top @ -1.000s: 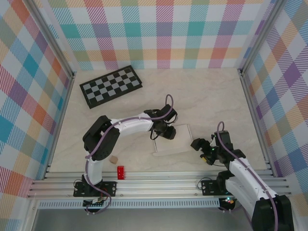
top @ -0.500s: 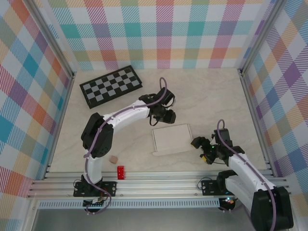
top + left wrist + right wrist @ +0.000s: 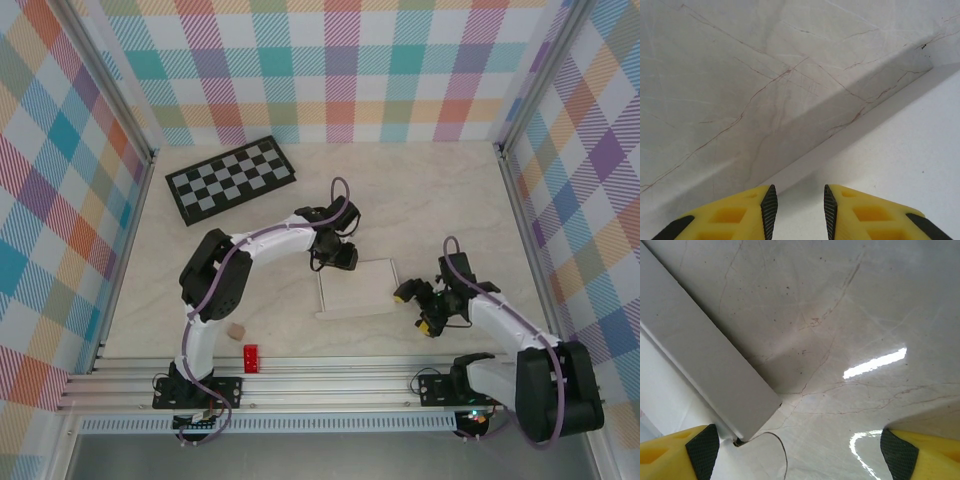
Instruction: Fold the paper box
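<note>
Briefly: the paper box (image 3: 357, 288) was seen flat on the surface (image 3: 440, 200), left tool (image 3: 338, 258) (narrowly parted, empty) at its far edge, right tool (image 3: 412, 309) (spread wide) beside its right edge. Even lifting along creases was judged best.

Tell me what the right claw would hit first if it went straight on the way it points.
Most likely the bare table. The right gripper is open, and a corner of the paper box sits just ahead near one finger, so it might clip that; depth is unclear.
</note>
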